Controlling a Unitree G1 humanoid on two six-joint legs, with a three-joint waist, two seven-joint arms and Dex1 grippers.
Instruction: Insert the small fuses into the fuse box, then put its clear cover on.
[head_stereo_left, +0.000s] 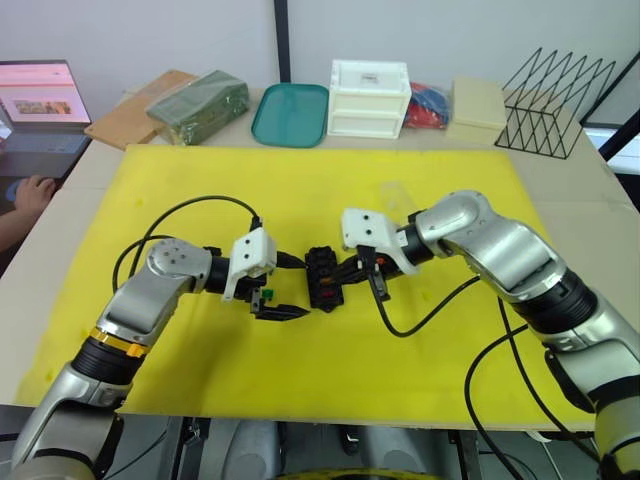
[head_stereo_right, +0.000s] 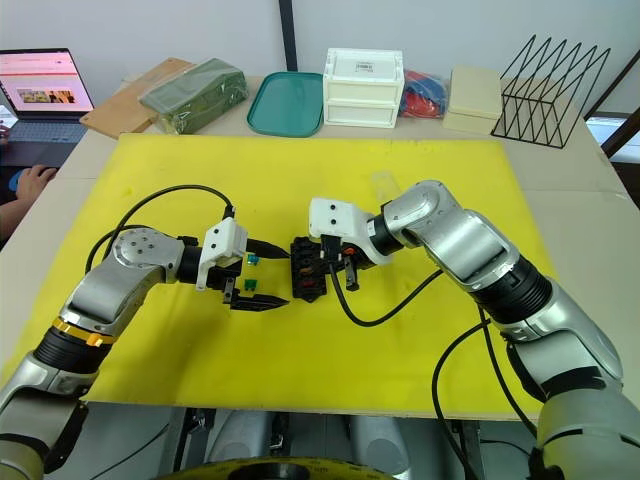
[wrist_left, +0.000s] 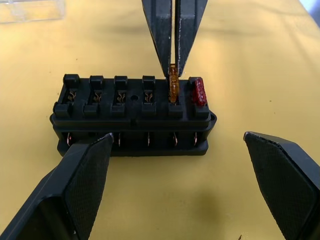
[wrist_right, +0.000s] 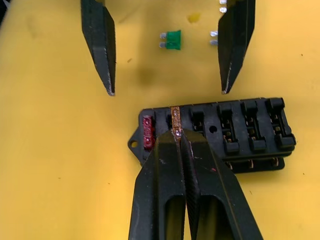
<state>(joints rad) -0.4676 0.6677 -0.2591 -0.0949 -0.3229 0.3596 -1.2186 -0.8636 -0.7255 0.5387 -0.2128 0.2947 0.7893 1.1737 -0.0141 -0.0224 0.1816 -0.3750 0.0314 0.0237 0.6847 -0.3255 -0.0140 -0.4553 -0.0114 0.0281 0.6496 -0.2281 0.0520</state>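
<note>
Right gripper (wrist_right: 177, 134) pinched tight on the orange fuse (wrist_left: 173, 86) — set in the second slot of the black fuse box (wrist_left: 132, 117), just beside the red fuse (wrist_left: 198, 92) already seated at the end. Left gripper (wrist_left: 175, 185) wide apart, holding nothing, facing the box from the other side. Green fuse (wrist_right: 173, 39) waiting on the yellow mat (head_stereo_left: 330, 370), at about 9 o'clock from the box. Best to push straight down, no tilt — then let go slowly. Clear cover (wrist_left: 31, 10) not yet on.
</note>
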